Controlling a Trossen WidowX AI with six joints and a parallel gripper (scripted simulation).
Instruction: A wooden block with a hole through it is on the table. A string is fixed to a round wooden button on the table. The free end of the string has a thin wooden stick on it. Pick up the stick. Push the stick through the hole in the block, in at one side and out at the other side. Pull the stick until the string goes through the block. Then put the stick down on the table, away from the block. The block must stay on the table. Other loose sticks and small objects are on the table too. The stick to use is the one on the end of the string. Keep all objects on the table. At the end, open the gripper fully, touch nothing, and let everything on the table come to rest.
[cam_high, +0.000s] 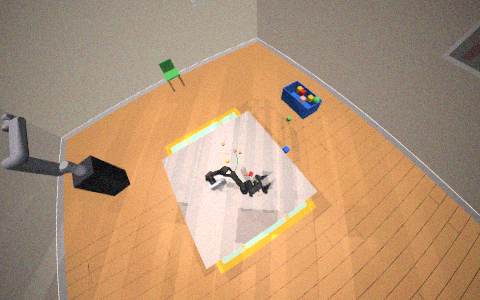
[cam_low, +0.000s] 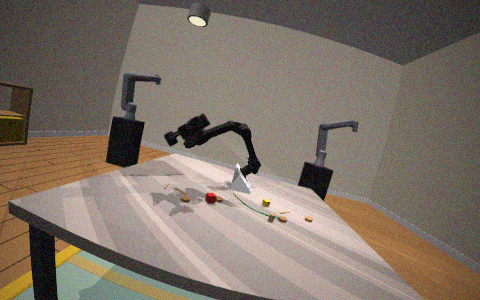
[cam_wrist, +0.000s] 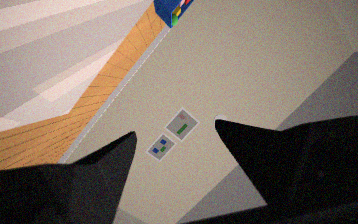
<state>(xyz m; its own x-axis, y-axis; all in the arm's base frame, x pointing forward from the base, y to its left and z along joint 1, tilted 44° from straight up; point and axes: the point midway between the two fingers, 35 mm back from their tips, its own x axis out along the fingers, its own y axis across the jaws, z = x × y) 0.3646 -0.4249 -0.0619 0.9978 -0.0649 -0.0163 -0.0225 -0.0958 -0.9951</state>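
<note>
My gripper (cam_high: 266, 183) (cam_wrist: 176, 129) is open and empty, high above the table. A green string (cam_high: 237, 162) (cam_low: 251, 207) curves over the table. Its near end meets a small upright wooden piece (cam_low: 271, 217), which looks like the block, with a round wooden button (cam_low: 283, 219) right beside it. I cannot tell whether the string passes through the block. A thin tan stick (cam_low: 235, 194) shows faintly at the string's far end, near the white wedge. It lies on the table, well away from the gripper. The wrist view shows none of these.
A red cube (cam_high: 250, 174) (cam_low: 211, 198) and a yellow cube (cam_high: 227, 161) (cam_low: 266, 203) stand on the table. Wooden discs (cam_low: 185, 199) (cam_low: 309, 219) and loose sticks (cam_low: 284, 212) (cam_low: 180, 190) lie about. A white wedge (cam_high: 217, 183) (cam_low: 240, 182) stands by the arm's base.
</note>
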